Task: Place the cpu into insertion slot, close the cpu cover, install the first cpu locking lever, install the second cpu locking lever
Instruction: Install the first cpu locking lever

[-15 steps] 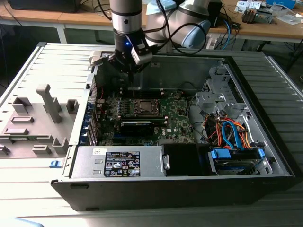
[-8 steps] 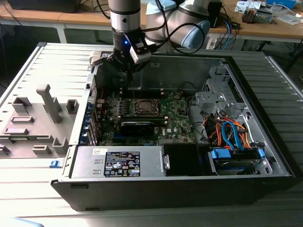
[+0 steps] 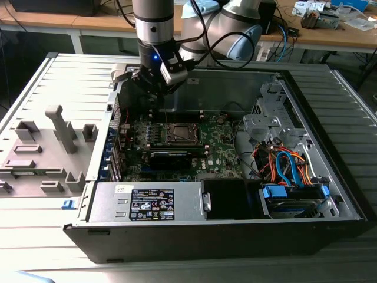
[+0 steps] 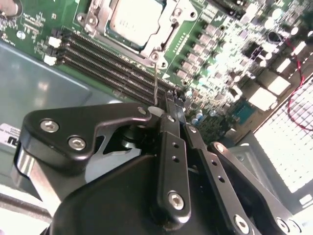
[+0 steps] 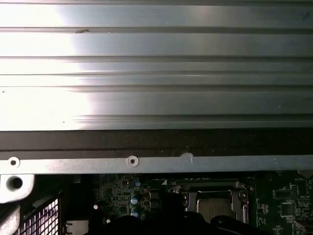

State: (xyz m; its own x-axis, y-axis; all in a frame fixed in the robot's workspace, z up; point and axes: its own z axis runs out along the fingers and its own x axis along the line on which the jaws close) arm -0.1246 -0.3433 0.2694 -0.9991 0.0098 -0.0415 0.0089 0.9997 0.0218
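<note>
The small flat square cpu with its silvery-grey metal top (image 4: 133, 20) already sits in the square insertion slot (image 3: 182, 134) on the green motherboard (image 3: 221, 147), and the thin metal cpu cover frame (image 4: 100, 19) appears to lie down around it, so the work in hand looks like one of the locking levers. In the second wrist view the black tool (image 4: 164, 105) has its fingers drawn narrow, nearly together, with a thin wire-like lever rod (image 4: 155, 83) rising from the socket's corner to their tips; whether the rod is actually pinched I cannot tell. In the exterior view the tool hangs over the open dark computer case (image 3: 330, 194), at about eleven o'clock from the socket, near the case's far wall. To do this step well, I judge the tool should keep its grip low and square on the rod (a thin wire slips sideways easily), swing it in the arc its hinge allows, and avoid the long black memory slots (image 4: 105, 61) just beside the socket.
</note>
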